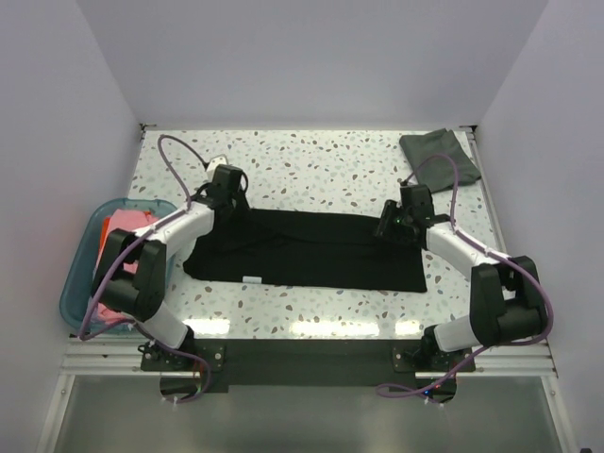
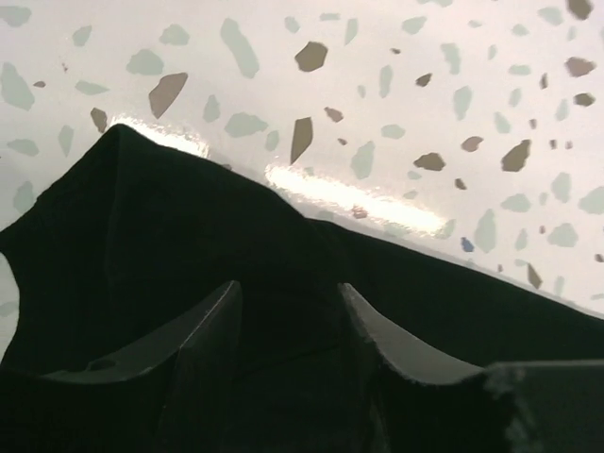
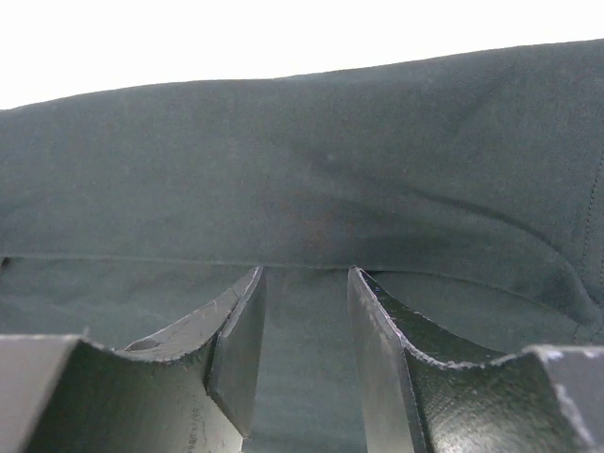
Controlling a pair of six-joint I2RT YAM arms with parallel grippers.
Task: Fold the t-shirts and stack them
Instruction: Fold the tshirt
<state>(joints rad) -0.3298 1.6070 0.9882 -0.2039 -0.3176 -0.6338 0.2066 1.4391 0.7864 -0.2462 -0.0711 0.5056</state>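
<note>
A large black t-shirt (image 1: 311, 250) lies folded into a long band across the middle of the table, with a small white label (image 1: 252, 278) near its front edge. My left gripper (image 1: 219, 193) sits low at its far left corner. In the left wrist view my left gripper (image 2: 290, 288) is open, with black cloth (image 2: 189, 226) under and between the fingers. My right gripper (image 1: 392, 226) sits at the shirt's far right edge. In the right wrist view it (image 3: 307, 272) is open over a fold of the cloth (image 3: 311, 179). A dark grey-green shirt (image 1: 439, 151) lies folded at the far right corner.
A translucent teal tub (image 1: 80, 255) stands off the table's left edge. It holds an orange-red shirt (image 1: 125, 221) and a pink one (image 1: 111, 307). The speckled tabletop (image 1: 311, 170) is walled in white on three sides.
</note>
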